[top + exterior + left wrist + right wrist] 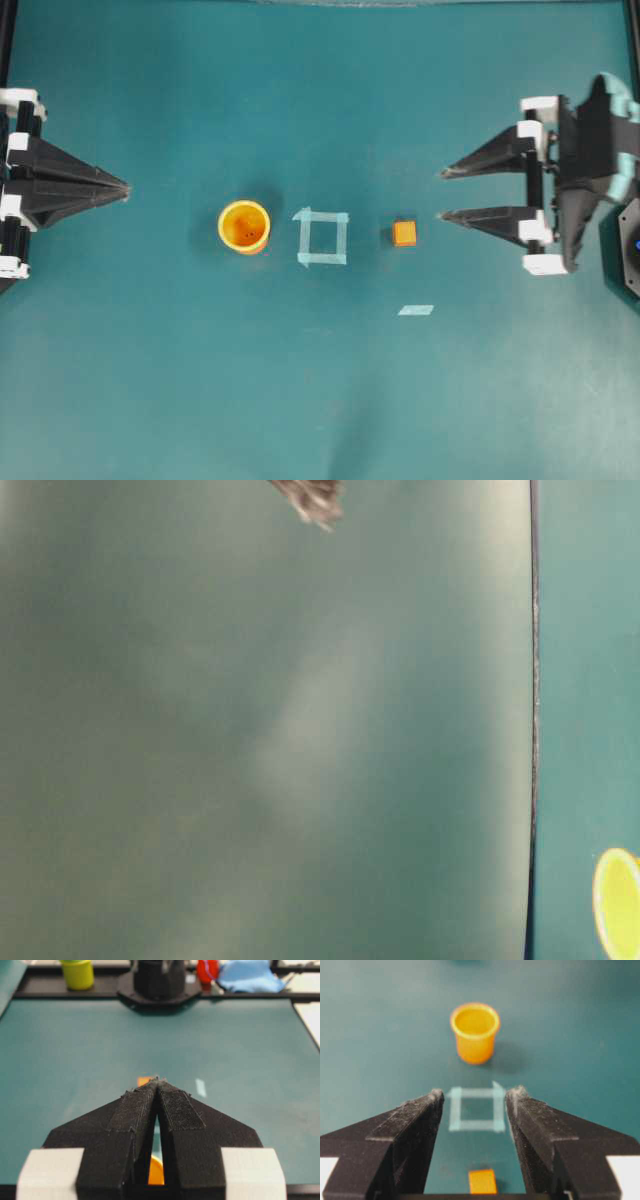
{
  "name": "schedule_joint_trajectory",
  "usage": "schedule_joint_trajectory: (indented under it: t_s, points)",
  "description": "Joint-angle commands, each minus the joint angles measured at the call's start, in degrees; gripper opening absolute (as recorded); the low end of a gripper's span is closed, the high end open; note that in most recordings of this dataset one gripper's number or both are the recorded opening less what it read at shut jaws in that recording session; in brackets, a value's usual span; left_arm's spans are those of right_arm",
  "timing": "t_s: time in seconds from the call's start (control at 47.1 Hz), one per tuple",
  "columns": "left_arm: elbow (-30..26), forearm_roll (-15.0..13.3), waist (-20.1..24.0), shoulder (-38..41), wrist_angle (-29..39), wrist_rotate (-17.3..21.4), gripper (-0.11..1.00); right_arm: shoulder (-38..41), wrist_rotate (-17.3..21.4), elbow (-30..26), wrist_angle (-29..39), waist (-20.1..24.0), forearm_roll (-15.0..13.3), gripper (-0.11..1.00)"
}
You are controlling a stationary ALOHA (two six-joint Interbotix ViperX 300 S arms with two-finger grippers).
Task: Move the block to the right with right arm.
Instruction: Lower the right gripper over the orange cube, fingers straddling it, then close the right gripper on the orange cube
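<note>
right claw [442, 194] wide open, empty

Block [404, 233] right of tape square [322, 238], cup [244, 226] left, all on table [320, 400]

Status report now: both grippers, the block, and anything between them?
Right gripper open, empty, right of the block. Left gripper shut, far left. Block on the mat, right of the tape square. Nothing between block and right gripper.
</note>
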Motion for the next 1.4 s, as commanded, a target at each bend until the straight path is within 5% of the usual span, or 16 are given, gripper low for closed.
schedule_joint_trajectory:
  t_s: [0.0, 0.34, 1.379]
  points:
    - [-1.6, 0.1, 0.1, 0.4, -0.4, 0.0, 0.00, 2.4, 0.0, -2.2, 0.7, -0.6, 0.1, 0.58]
    - [-1.5, 0.1, 0.1, 0.4, 0.8, 0.0, 0.00, 15.2, -0.7, -7.3, 7.5, -0.8, -2.6, 0.59]
    - [-1.5, 0.2, 0.1, 0.4, 1.1, 0.0, 0.00, 31.6, 0.0, -4.3, -2.0, -0.8, -2.5, 0.59]
